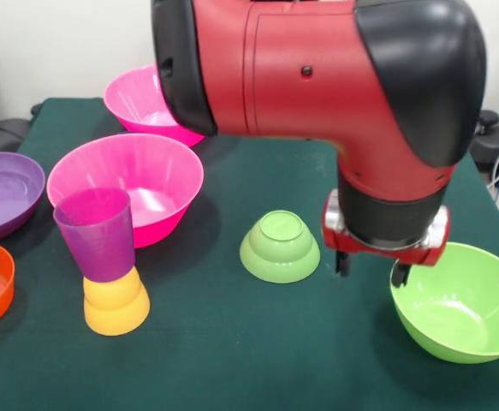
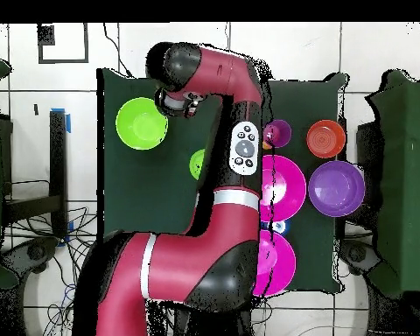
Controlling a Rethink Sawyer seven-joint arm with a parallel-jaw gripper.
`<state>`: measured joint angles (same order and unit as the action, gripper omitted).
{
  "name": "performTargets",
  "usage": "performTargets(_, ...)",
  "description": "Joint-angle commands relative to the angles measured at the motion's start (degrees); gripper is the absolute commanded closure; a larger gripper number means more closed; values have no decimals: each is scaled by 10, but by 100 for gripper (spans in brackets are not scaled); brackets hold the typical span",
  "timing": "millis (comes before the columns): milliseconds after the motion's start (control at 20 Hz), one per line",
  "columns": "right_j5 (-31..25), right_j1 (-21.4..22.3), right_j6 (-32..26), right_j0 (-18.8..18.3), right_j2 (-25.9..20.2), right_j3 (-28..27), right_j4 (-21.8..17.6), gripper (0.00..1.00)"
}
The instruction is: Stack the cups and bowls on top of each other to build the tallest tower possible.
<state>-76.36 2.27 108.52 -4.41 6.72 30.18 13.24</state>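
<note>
From my front view, one cup sits on an upturned cup; behind them a bowl, an inverted small bowl to their right.

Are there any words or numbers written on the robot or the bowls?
None can be read. The cups, the bowls and the table carry no writing.
The button pad on the red arm has small marks, too small to read.

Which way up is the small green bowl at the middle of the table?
Upside down. In the front view the small green bowl rests on its wide rim, its narrow base on top.
</note>
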Motion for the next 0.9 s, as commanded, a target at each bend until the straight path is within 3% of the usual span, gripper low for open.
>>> performTargets(50, -48, 14, 93, 6, -23, -3, 6, 0)
performTargets(300, 23, -12, 88, 1, -37, 12, 5, 0)
performTargets(450, 84, 2, 90, 5, -50, 72, 12, 0)
performTargets(900, 58, -27, 141, 38, -39, 29, 37, 0)
